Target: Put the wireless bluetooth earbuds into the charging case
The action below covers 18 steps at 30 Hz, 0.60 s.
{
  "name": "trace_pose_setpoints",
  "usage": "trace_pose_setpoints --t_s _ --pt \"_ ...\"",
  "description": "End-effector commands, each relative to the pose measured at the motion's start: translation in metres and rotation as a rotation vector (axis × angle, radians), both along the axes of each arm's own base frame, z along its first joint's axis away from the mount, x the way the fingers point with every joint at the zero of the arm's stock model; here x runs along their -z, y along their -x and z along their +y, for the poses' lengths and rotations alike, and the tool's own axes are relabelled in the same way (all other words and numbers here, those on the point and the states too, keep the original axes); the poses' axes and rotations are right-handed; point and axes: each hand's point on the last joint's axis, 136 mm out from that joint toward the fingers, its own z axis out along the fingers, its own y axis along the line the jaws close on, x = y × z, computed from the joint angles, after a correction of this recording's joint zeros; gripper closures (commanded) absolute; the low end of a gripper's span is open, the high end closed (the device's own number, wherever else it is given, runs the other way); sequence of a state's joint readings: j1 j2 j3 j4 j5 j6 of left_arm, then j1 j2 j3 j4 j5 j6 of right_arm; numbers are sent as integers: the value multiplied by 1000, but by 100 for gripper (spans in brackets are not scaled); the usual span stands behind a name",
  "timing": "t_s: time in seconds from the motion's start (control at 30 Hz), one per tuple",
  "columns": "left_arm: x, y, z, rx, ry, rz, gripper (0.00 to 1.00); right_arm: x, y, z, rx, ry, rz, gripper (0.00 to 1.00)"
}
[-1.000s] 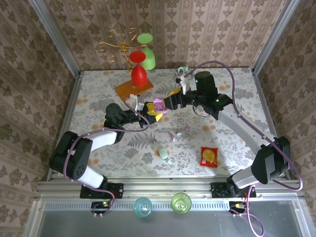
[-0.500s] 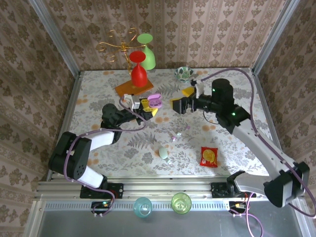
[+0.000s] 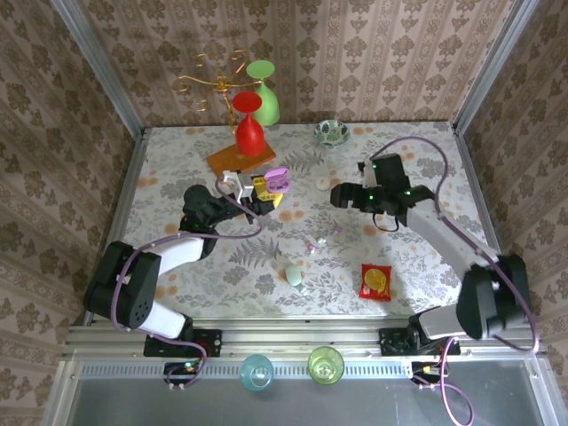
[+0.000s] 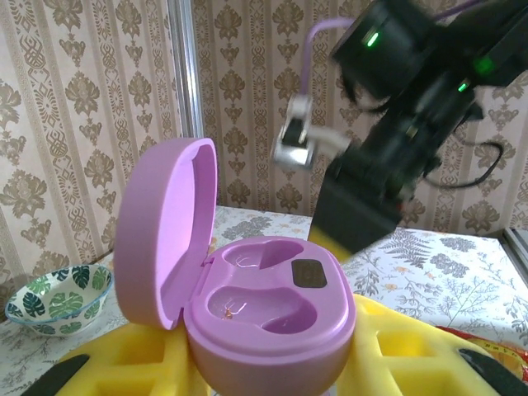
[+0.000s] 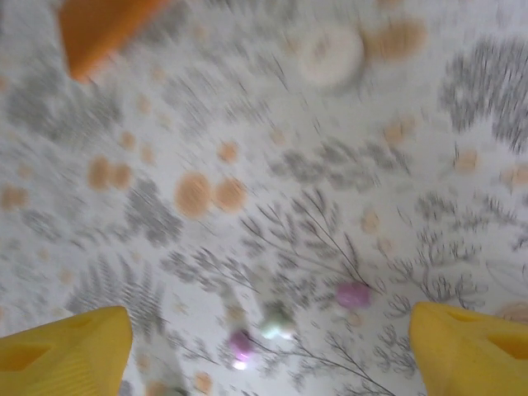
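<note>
Nearest the arm bases, a pale mint case (image 3: 293, 275) and a red snack packet (image 3: 375, 280) lie on the surface (image 3: 426, 151). A little farther, the earbuds (image 3: 315, 244) rest loose in a small cluster, lilac and mint-white. Beyond them hangs the right gripper (image 5: 268, 313), its jaws released and wide, nothing between them. The cluster lies under the jaws, on the side toward the bases, so this arm is judged the better placed. The wrist view is blurred, so each bud's long axis cannot be told. Slightly farther, the left gripper (image 3: 264, 192) has its jaws clenched on the open lilac charging case (image 4: 272, 318), with no bud in its wells.
</note>
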<state>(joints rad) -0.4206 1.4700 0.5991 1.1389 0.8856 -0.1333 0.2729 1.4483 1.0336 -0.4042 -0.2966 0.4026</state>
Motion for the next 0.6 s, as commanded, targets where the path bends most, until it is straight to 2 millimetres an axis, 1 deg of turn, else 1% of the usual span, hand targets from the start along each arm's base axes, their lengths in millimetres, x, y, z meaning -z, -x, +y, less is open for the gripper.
trace_pose_setpoints --t_s 0.0,0.07,0.13,0.23,0.33,0.43,0.47,0.57 --pt "-5 9 -1 15 -8 -41 74 35 10 8 -50 0 174 18" --pt "-4 11 -3 21 -12 -38 74 54 5 8 -12 5 247 24" --pt "-4 13 -4 22 -22 -43 74 70 2 7 21 8 295 27" --pt "-1 14 -5 16 -42 -44 74 86 2 7 50 11 345 32" --pt "3 14 -5 13 -57 -41 74 97 4 8 66 5 385 40" --pt "3 13 -5 12 -58 -44 74 104 6 12 67 0 410 46" --pt "4 13 -5 13 -59 -42 74 106 6 13 66 1 414 49" --pt "4 12 -6 14 -59 -41 74 111 8 16 61 1 433 53"
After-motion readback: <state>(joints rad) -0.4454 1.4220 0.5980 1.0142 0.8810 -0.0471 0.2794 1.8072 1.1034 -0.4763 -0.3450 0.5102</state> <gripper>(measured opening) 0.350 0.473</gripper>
